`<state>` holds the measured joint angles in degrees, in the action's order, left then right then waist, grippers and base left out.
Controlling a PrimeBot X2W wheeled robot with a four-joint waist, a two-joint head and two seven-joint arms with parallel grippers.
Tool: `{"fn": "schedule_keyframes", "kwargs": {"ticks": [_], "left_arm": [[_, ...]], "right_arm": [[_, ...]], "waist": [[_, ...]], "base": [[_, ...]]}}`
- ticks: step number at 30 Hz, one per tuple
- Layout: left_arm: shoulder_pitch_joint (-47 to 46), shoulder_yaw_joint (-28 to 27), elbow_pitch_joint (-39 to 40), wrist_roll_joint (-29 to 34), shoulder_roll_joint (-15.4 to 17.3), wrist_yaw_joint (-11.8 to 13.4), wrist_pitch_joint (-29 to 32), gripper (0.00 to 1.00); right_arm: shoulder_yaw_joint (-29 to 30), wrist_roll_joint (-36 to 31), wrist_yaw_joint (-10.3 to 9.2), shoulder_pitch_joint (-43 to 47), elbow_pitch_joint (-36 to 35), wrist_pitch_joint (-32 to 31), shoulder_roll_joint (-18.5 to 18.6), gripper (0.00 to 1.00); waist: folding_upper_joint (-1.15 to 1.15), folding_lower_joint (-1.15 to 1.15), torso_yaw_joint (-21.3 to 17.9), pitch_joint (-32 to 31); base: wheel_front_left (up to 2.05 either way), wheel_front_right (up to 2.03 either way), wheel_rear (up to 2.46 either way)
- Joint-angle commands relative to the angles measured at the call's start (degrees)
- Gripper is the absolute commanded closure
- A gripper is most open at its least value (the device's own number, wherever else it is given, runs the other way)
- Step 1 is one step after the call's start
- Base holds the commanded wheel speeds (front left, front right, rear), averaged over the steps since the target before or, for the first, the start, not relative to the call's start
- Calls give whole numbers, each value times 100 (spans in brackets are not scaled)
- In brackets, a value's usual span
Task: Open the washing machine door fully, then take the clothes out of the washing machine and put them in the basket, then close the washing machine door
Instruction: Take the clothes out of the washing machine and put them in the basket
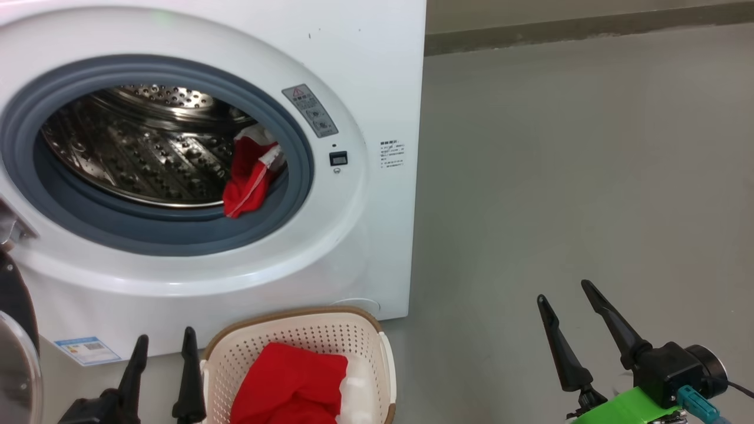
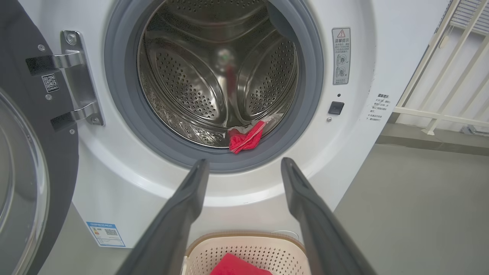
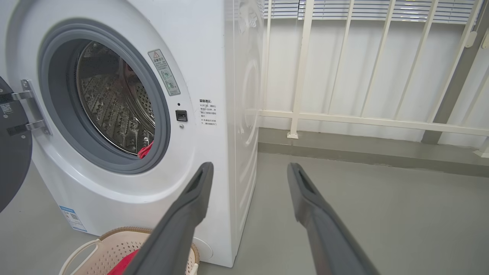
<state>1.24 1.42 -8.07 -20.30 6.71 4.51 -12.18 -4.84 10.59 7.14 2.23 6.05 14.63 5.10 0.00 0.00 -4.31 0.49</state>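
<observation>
The white washing machine [image 1: 365, 70] stands with its door [image 2: 23, 183] swung wide open to the left on its hinge. A red garment with white trim [image 1: 250, 176] lies at the drum's lower right, against the grey ring; it also shows as red cloth [image 2: 246, 139] past the left fingers. The cream basket [image 1: 241, 353] sits on the floor in front of the machine with red clothes [image 1: 288, 386] in it. My left gripper [image 1: 165, 347] is open, low, just left of the basket. My right gripper [image 1: 568, 294] is open over bare floor to the right.
Grey floor [image 1: 589, 176] stretches to the right of the machine. A white railing [image 3: 344, 118] and a low wall step run behind it. The open door's black rim [image 1: 15, 306] stands at the far left beside my left arm.
</observation>
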Motion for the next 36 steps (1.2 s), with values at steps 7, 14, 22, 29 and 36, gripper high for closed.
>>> {"fn": "schedule_keyframes", "kwargs": {"ticks": [7, 14, 22, 29, 36], "left_arm": [[-621, -127, 104, 40, 216, 4, 31, 0], [-1063, -146, 92, 88, 331, 83, 102, 0], [-1878, -191, -50, 208, 503, 197, 71, 0], [-2531, -241, -389, 186, 527, 228, -37, 0], [-3388, -313, -964, 138, 688, 159, -109, 0]], "right_arm": [[-174, 89, 35, -335, -314, 37, 89, 0], [-171, 96, 35, -592, -463, 37, 88, 0], [-157, 73, 35, -1039, -595, 37, 201, 0], [-227, 73, 35, -1245, -629, 37, 275, 0], [-345, 88, 35, -1410, -694, 37, 321, 0]], "waist": [[0, 0, 41, 443], [0, 0, 46, 935], [0, 0, 67, 1520], [0, 0, 2, 1843], [0, 0, -124, 2242]], "base": [[0, 0, 0], [0, 0, 0], [0, 0, 0], [0, 0, 0], [0, 0, 0]]}}
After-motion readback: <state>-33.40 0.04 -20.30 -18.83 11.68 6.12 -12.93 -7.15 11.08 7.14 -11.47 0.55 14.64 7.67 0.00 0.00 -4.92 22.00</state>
